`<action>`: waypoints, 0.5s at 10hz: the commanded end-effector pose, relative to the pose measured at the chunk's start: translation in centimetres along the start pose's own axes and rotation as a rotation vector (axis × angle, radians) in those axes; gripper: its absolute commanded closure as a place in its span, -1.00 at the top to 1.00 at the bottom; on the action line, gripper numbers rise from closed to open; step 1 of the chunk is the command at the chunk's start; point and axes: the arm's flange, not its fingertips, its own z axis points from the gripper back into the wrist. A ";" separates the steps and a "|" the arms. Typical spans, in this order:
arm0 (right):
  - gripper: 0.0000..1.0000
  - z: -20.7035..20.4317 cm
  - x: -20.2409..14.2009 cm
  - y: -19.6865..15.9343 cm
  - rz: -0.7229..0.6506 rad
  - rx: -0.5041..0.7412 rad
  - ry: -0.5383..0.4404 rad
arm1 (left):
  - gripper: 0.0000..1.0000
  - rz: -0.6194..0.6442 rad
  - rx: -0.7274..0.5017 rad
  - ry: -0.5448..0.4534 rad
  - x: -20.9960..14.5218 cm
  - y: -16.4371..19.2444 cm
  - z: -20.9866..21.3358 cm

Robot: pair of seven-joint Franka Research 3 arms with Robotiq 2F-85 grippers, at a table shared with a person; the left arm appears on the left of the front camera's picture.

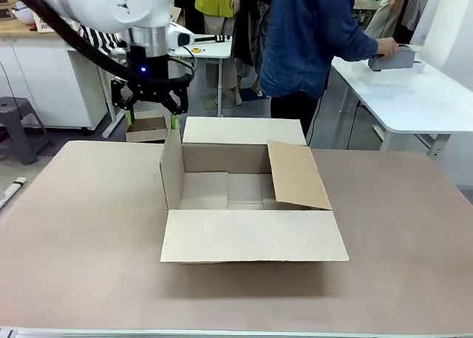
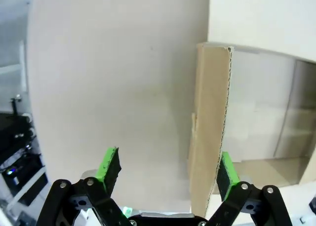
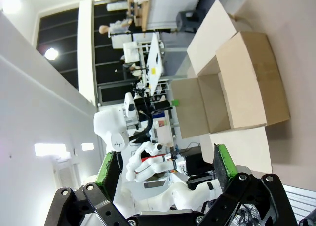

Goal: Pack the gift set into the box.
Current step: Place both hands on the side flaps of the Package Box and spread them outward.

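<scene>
The open box (image 1: pixel 255 236) rests on the brown table (image 1: pixel 81 242), floor beyond.

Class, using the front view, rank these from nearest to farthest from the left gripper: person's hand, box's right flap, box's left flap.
1. Left flap, right beside the left gripper.
2. Right flap, across the box.
3. Person's hand, far right.

Table (image 1: pixel 89 234): matte tan-brown top, pale strip along 6 o'clock edge. Cardboard box (image 1: pixel 227 189) on it, slightly toward 12 o'clock from middle, open side up. Flaps at 12 and 6 spread outward; 9 o'clock flap roughly upright; 3 o'clock flap leaning inward over opening. Soft shadow on tabletop below 6 o'clock flap.
</scene>
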 end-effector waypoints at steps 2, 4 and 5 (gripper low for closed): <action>1.00 -0.1 0.2 0.2 0.027 0.022 -0.003 | 1.00 -0.024 -0.183 0.053 -1.2 3.6 -4.2; 1.00 -0.1 0.2 0.2 0.027 0.022 -0.003 | 1.00 0.017 -0.272 0.079 -1.8 6.5 -5.5; 1.00 -0.1 0.2 0.2 0.027 0.022 -0.003 | 1.00 0.035 -0.300 0.082 -2.4 7.8 -5.8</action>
